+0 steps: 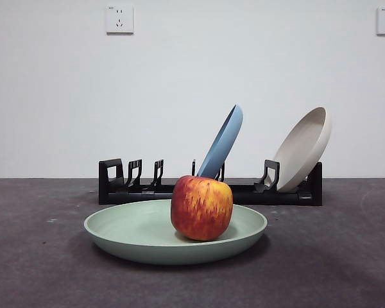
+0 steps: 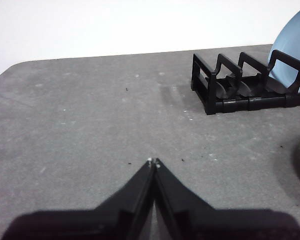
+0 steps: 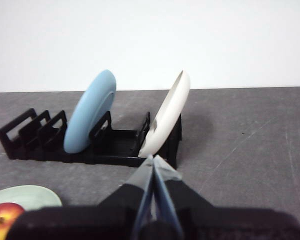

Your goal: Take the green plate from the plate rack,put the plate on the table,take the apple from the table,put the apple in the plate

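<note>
Front view: apple rests in green plate.

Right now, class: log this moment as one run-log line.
apple: in green plate | plate: on table | left pincer: shut, empty | right pincer: shut, empty

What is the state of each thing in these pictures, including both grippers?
green plate: flat on the table, out of the rack, holding the apple.
apple: resting in the green plate.
blue plate: leaning in a middle slot of the rack.
beige-white plate: leaning at the rack's end.
plate rack: several slots empty.
left gripper: shut, holding nothing.
right gripper: shut, holding nothing.
</note>
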